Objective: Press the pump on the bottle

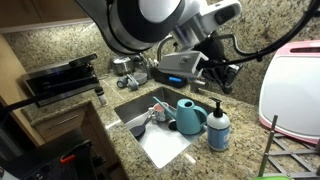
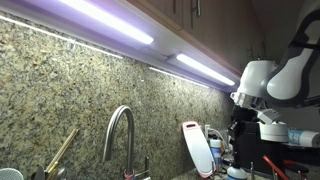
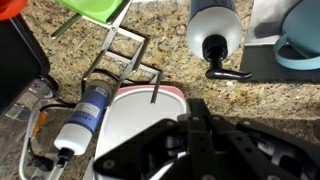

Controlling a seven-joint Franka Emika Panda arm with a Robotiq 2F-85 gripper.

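Observation:
The blue-grey bottle (image 1: 218, 132) stands on the granite counter at the sink's corner, beside the teal watering can (image 1: 190, 116). Its black pump (image 1: 216, 107) points up. My gripper (image 1: 220, 80) hangs a little above the pump and does not touch it. In the wrist view I see the bottle (image 3: 213, 22) from above, with the pump (image 3: 216, 50) and its nozzle toward the lower right. My gripper's fingers (image 3: 190, 125) are pressed together with nothing between them, short of the pump.
The sink (image 1: 160, 140) holds dishes. A white board with a red rim (image 3: 135, 115) leans near a metal rack (image 3: 120, 55). A blue-labelled bottle (image 3: 85, 110) stands beside it. A faucet (image 2: 120, 135) stands at the granite backsplash.

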